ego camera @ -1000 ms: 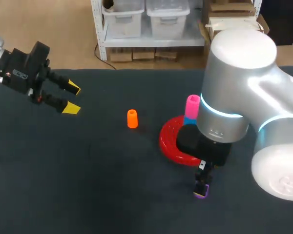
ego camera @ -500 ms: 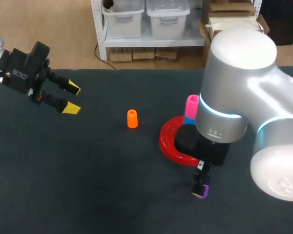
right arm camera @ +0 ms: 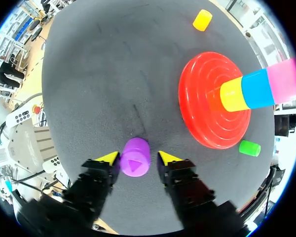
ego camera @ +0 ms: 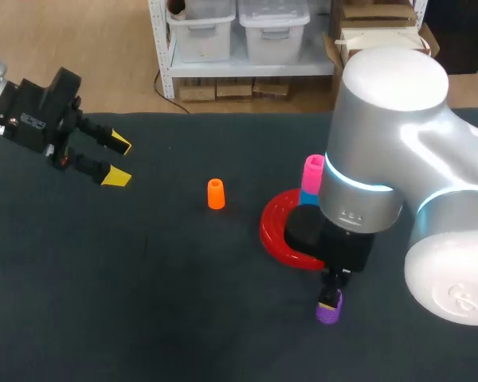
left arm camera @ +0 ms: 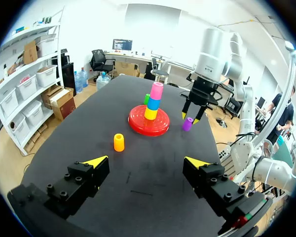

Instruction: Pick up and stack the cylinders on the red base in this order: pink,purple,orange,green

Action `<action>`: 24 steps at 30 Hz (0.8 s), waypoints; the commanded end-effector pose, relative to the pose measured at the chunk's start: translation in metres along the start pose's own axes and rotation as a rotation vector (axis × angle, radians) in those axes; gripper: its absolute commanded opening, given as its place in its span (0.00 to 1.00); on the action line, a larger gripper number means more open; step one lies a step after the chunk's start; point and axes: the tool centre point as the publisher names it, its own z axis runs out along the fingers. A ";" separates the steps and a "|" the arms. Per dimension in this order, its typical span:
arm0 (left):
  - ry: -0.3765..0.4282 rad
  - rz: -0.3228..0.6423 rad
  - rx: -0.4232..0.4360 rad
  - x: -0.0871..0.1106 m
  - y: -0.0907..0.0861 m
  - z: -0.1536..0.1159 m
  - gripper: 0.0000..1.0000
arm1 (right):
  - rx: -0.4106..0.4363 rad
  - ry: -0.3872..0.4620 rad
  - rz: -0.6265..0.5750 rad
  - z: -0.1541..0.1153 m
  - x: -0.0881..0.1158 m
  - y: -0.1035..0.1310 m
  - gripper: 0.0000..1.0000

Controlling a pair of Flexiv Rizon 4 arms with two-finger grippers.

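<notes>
The left hand [ego camera: 118,161] hangs spread over the bench's [ego camera: 143,302] left end, holding nothing. The orange cylinder [ego camera: 215,194] stands alone, mid-bench. On the base [ego camera: 272,231] stands a yellow [right arm camera: 232,95], blue [right arm camera: 254,88] and pink [ego camera: 313,169] stack; the green one [right arm camera: 249,147] lies beyond it. The purple cylinder [ego camera: 329,310] stands upright near the base, between the right hand's [right arm camera: 138,157] parted fingers, not yet pinched. It looks light, stiff and smooth: grip its sides midway, firmly. The tall stack is the obstacle, so lift above pink.
</notes>
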 end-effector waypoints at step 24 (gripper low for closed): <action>-0.003 0.003 0.000 0.002 0.000 0.000 1.00 | 0.302 -0.083 -0.033 -0.204 -0.054 -0.120 0.00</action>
